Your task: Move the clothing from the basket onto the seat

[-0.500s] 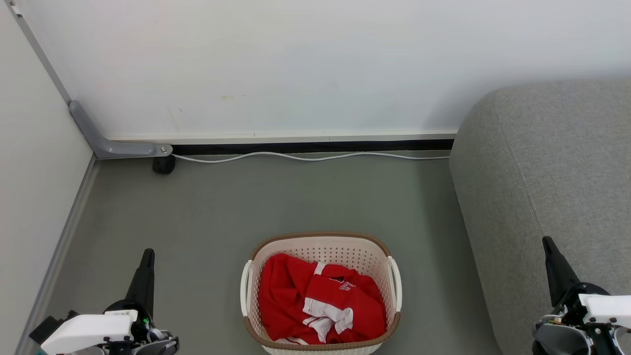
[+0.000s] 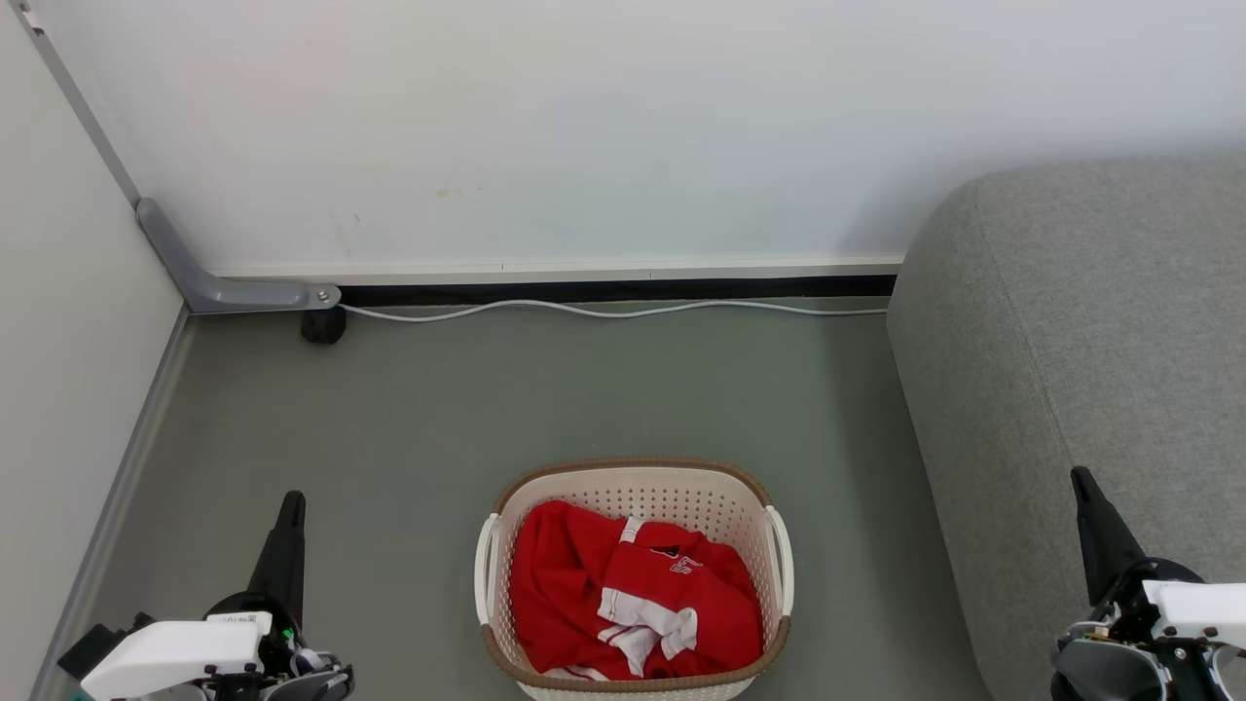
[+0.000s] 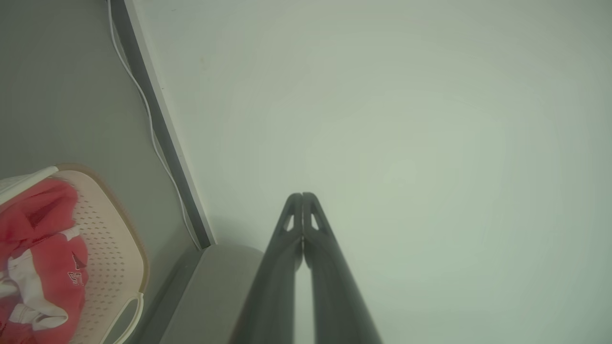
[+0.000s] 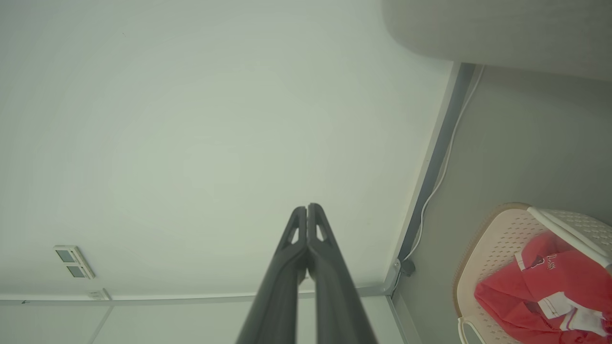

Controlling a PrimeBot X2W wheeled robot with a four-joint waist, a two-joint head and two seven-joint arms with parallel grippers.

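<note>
A pale wall point(image 2: 623, 127) runs across the back of the room, and a second pale wall point(image 2: 58, 321) meets it at the left corner. Below them lies a dull grey-green floor point(image 2: 487, 409). The seat point(image 2: 1100, 341) stands against the floor's right edge. It is a big light grey cushion with a rounded front, and its top is bare.

The basket point(image 2: 638, 484) stands on the floor, well out from the back edge and nearer the seat than the left wall, with a strip of floor between it and the cushion. It is cream with small holes, a brown rim and white handles at its sides. The clothing point(image 2: 574, 594) lies crumpled inside it, bright red with white bands and a bit of white lettering, all of it below the rim.

The left gripper point(image 2: 292, 500) hangs over the floor to the left of the basket, apart from it. Its two dark fingers are pressed together to a point, with nothing between them. The right gripper point(image 2: 1079, 475) is closed the same way in front of the seat's near end, and it holds nothing either.

A thin white cable point(image 2: 604, 310) lies along the floor's back edge. A grey angled bracket point(image 2: 229, 290) sits in the back left corner with a small black wheel point(image 2: 323, 326) just under its end.
</note>
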